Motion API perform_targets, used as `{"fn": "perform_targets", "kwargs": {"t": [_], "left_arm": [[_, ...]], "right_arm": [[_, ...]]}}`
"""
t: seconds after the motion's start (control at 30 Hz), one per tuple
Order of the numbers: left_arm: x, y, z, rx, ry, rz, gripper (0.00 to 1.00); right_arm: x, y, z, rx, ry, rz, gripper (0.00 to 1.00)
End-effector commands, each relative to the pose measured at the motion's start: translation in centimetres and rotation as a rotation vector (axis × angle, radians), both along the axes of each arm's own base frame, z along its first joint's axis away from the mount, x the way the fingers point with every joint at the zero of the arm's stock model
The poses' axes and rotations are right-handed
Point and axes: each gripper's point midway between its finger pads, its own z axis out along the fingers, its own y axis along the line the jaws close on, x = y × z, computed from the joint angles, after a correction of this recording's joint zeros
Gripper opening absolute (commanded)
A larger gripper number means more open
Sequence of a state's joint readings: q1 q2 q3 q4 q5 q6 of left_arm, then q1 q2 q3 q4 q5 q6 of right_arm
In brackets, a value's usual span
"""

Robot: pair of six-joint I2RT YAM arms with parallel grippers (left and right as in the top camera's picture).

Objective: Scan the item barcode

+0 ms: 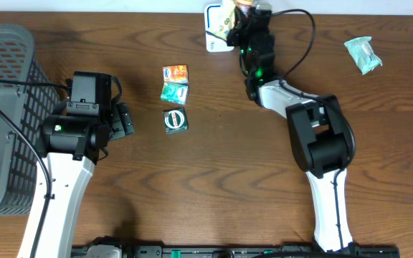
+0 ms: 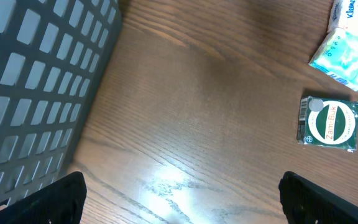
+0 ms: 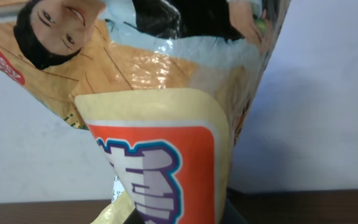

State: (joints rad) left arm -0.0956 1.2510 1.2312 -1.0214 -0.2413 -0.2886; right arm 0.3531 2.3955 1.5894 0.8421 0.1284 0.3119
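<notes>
So, working outward from the robot's side: the left gripper (image 1: 125,120) sits at about 9 o'clock on the wooden table (image 1: 221,193), jaws spread wide with nothing in them, pointing toward 3 o'clock. Its wrist cam just looks down at wood grain between the two fingertips. Further out toward 9 o'clock, beside that arm, is a grey mesh basket (image 1: 6,64) at the table's left edge. A bit past the open fingers, near the middle of the table, three small packs line up in a column running toward 12 o'clock. A green Zam-Buk pack (image 1: 176,120) is nearest, then a teal pack (image 1: 174,92), then an orange pack (image 1: 176,72) that's either touching the teal one or just beside it, can't tell which. The right arm reaches all the way out to 12 o'clock. The right gripper (image 1: 241,25) is at the far edge of the table, pinched tight on the snack pouch (image 3: 160,162), which is the item here. In its wrist cam the pouch fills most of the frame, close up. It has an upside-down printed face up top and an orange label with purple lettering lower down, against a pale surface behind. A black cable (image 1: 303,29) loops off that arm toward 1 o'clock. Way out at 2 o'clock a pale teal wrapped pack (image 1: 363,54) lies by itself, well apart from everything else.
</notes>
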Motion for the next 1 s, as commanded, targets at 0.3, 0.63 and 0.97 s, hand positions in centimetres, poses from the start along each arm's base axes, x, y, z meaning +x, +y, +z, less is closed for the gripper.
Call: {"fn": "perform_targets", "kwargs": {"t": [0.3,0.63,0.97], "left_arm": [[0.2,0.0,0.4,-0.001,-0.010,0.004,0.98],[0.2,0.0,0.4,-0.001,-0.010,0.004,0.98],[0.2,0.0,0.4,-0.001,-0.010,0.004,0.98]], "right_arm": [[0.8,-1.1,8.7,-0.004,-0.130,-0.043,0.02],[1.1,-17.3,9.2,-0.290,0.149,-0.264,0.01],[-3.6,-33.2,-1.3,-0.586,0.627,-0.358,0.96]]}}
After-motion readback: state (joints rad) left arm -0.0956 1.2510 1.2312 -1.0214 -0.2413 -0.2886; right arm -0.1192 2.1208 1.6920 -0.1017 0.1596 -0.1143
